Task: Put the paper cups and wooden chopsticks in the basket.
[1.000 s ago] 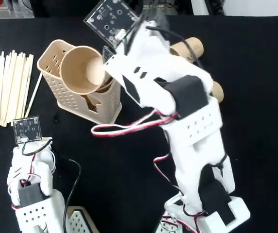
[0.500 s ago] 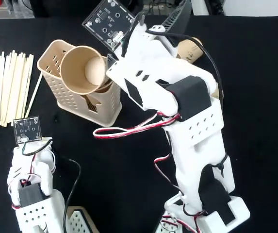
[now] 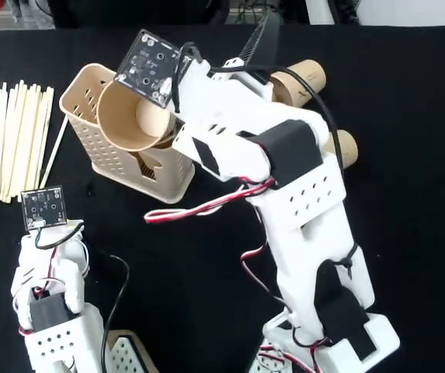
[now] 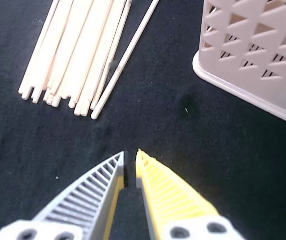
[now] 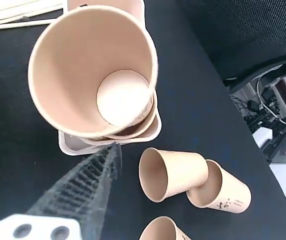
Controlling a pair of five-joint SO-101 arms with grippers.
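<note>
Right gripper (image 5: 115, 148) sat by the top cup (image 5: 93, 70) in the basket (image 3: 117, 159), wide open. It had nothing to release. Left gripper (image 4: 129, 156) had its fingers together.

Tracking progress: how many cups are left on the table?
3, lying beside the basket: one cup, a second cup next to it, a third cup nearby. The arm may hide more.

The right arm (image 3: 284, 179) sprawls across the high view, covering one side of the basket (image 3: 117, 159), much of a lying paper cup (image 3: 304, 78) and nearly all of a second cup (image 3: 346, 148). In the right wrist view, a third cup (image 5: 160, 231) is sliced off at the frame edge. In the left wrist view, the chopsticks (image 4: 78, 55) and the basket run out of frame.
</note>
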